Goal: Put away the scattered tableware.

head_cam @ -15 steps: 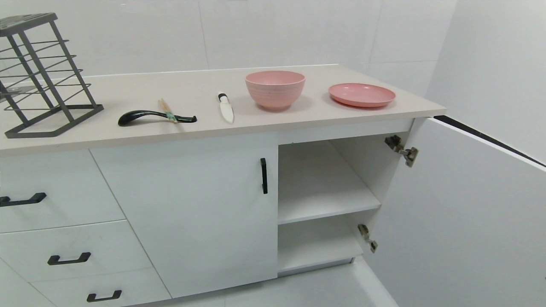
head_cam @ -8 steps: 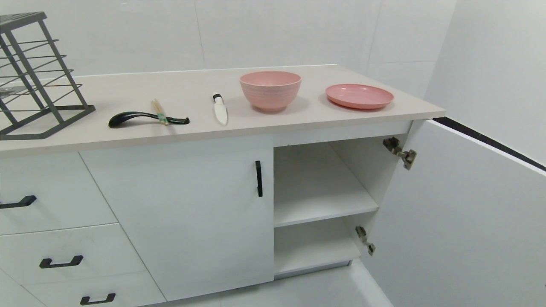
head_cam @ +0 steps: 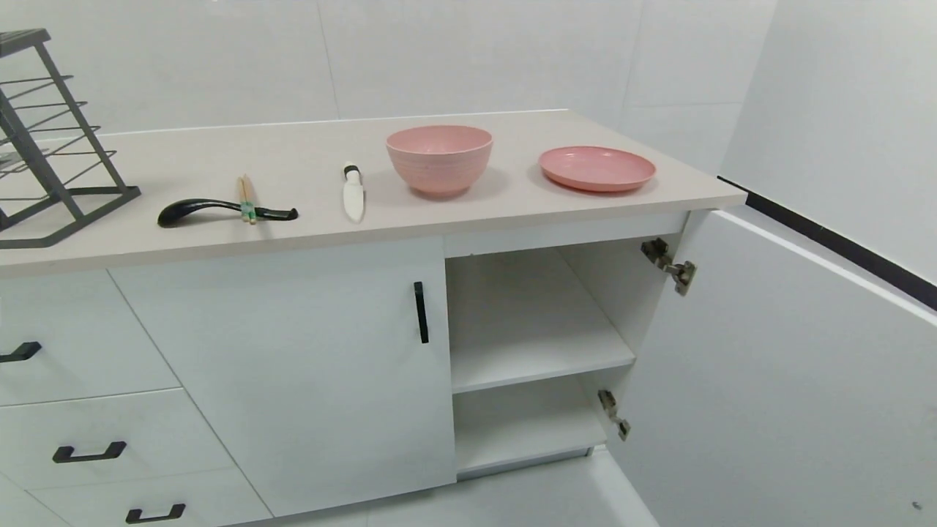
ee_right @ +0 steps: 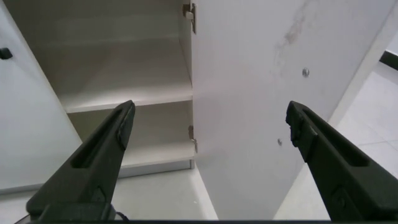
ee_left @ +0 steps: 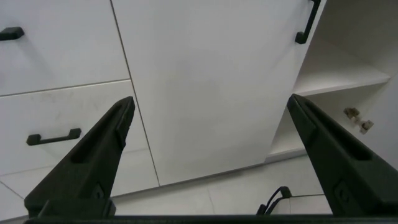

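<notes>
On the beige countertop (head_cam: 307,157) lie a black ladle (head_cam: 212,211) with a pair of chopsticks (head_cam: 246,198) across its handle, a white knife (head_cam: 353,194), a pink bowl (head_cam: 438,158) and a pink plate (head_cam: 596,167). My left gripper (ee_left: 208,134) hangs open low in front of the closed cabinet door (ee_left: 205,81). My right gripper (ee_right: 208,134) is open too, facing the open cabinet's shelves (ee_right: 130,78) and the swung-out door (ee_right: 280,93). Both hold nothing.
A dark wire rack (head_cam: 44,139) stands at the counter's far left. Drawers with black handles (head_cam: 88,452) fill the left part. The right cabinet door (head_cam: 776,366) stands wide open, showing two bare shelves (head_cam: 527,344). A white wall closes the right side.
The whole head view has shifted, with everything sliding left in the picture: the camera moved. The tableware itself lies where it was.
</notes>
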